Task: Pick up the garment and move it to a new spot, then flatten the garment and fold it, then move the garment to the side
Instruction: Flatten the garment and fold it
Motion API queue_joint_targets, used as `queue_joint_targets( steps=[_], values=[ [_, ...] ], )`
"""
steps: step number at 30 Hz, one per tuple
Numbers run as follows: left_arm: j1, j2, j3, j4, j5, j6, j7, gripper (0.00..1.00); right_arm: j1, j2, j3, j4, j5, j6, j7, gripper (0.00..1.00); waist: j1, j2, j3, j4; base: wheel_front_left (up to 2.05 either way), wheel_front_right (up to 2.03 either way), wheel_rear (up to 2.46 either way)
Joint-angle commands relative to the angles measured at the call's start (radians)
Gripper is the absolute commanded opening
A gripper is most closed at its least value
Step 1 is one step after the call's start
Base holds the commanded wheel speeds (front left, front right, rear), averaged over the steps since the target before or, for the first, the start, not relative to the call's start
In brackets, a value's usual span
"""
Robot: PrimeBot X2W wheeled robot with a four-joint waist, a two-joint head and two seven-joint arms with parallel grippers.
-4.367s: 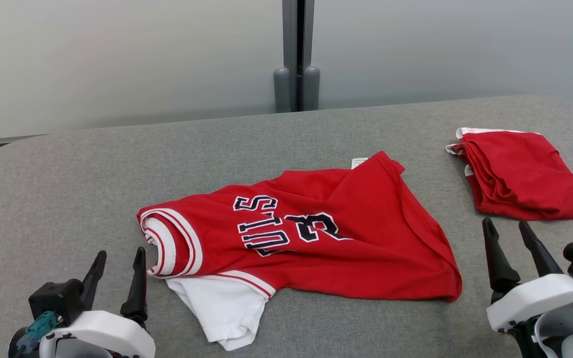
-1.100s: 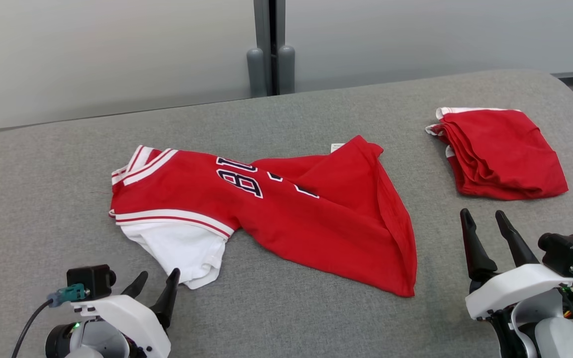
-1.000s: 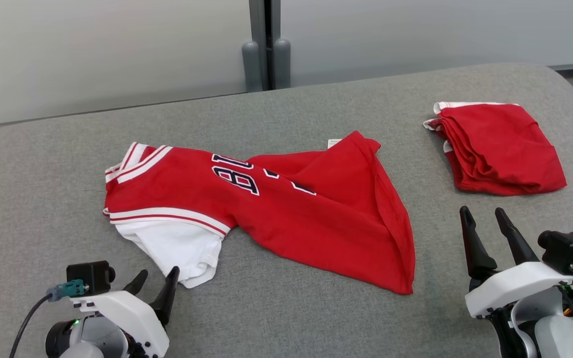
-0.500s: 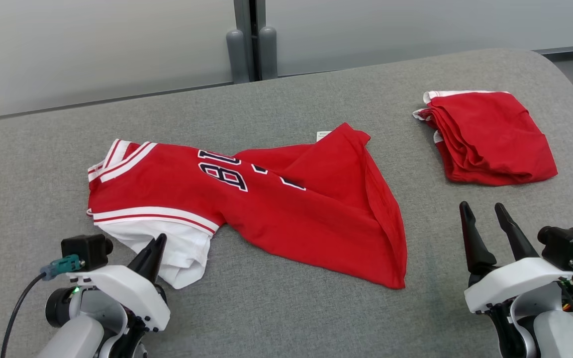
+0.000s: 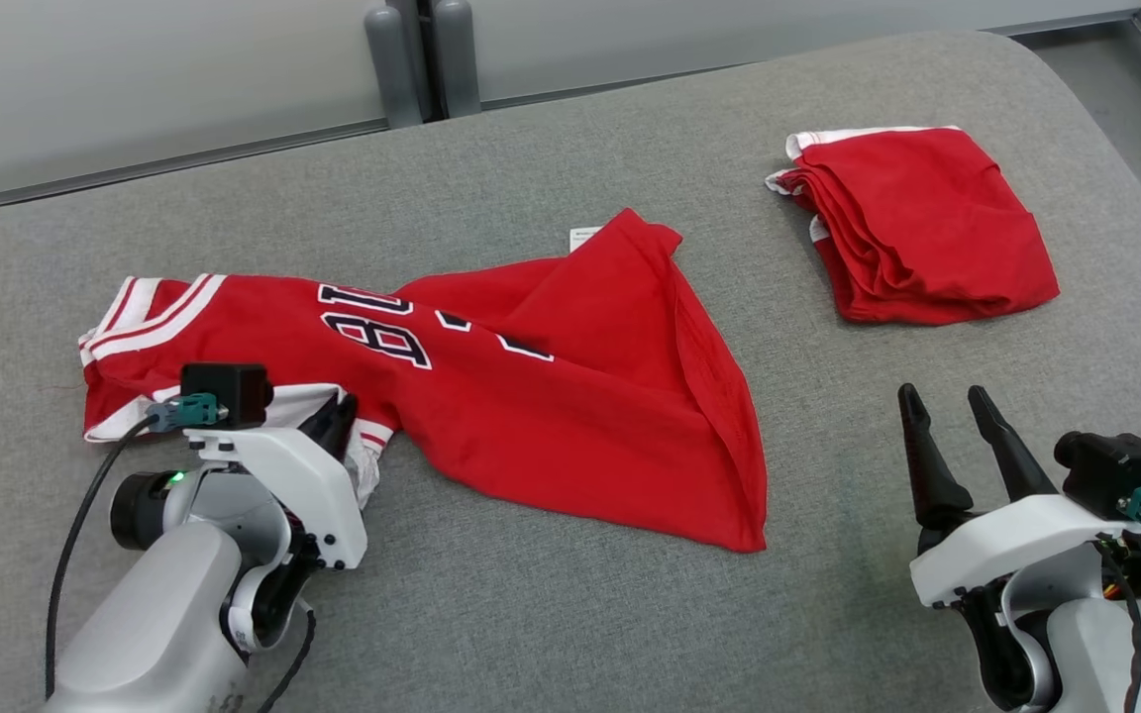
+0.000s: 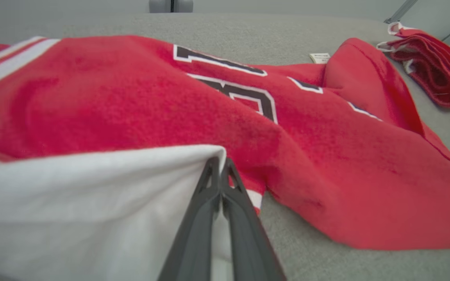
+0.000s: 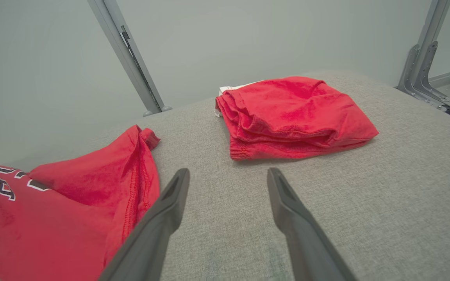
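The garment is a red jersey with white-striped trim and dark lettering, lying crumpled across the middle of the grey table. My left gripper is at its near left end, shut on the white sleeve, whose folded edge is pinched between the tips of the left gripper. My right gripper rests open near the table's front right, apart from the cloth. In the right wrist view the right gripper has bare table between its fingers, with the garment to its left.
A second red garment, folded, lies at the table's far right and also shows as a folded red pile ahead of the right gripper. A grey wall with a dark post stands behind. Metal brackets sit off the right edge.
My left gripper shut and moved forward onto the white sleeve, bunching it under the red body. The head camera tilted and turned, shifting the whole picture left. The right arm sank a little.
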Motion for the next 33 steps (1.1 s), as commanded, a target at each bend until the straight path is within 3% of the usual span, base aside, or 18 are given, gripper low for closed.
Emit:
queue_joint_targets(
  steps=[1, 5, 9, 15, 24, 33],
  values=[
    [-0.024, -0.008, -0.004, 0.018, 0.002, -0.016, -0.012, 1.0, -0.004, -0.003, 0.002, 0.005, 0.002, 0.0, -0.008, 1.0, 0.0, 0.0, -0.001, -0.004, 0.0, 0.0, 0.0],
    [-0.018, -0.022, -0.006, 0.032, 0.005, -0.046, -0.064, 1.0, 0.01, -0.003, -0.002, 0.02, 0.001, 0.0, -0.013, 1.0, 0.0, 0.0, -0.032, 0.014, 0.0, 0.0, 0.0],
    [0.024, -0.015, -0.003, -0.012, 0.012, -0.041, -0.113, 1.0, 0.021, -0.007, 0.003, 0.026, 0.004, 0.0, -0.012, 1.0, 0.0, 0.0, -0.079, 0.048, 0.0, 0.0, 0.0],
    [0.11, 0.023, 0.014, -0.097, 0.005, 0.006, -0.127, 1.0, 0.042, -0.007, 0.006, 0.025, 0.003, 0.0, -0.003, 1.0, 0.0, 0.0, -0.129, 0.087, 0.0, 0.0, 0.0],
    [0.309, 0.113, 0.034, -0.242, -0.002, 0.118, -0.111, 1.0, 0.06, -0.006, -0.011, 0.007, 0.003, 0.0, 0.007, 1.0, 0.0, 0.0, -0.123, 0.096, 0.0, 0.0, 0.0],
    [0.301, 0.08, -0.046, -0.234, 0.042, 0.12, -0.076, 1.0, 0.043, -0.007, -0.005, 0.005, 0.006, 0.0, 0.016, 1.0, 0.0, 0.0, -0.116, 0.077, 0.0, 0.0, 0.0]
  ],
)
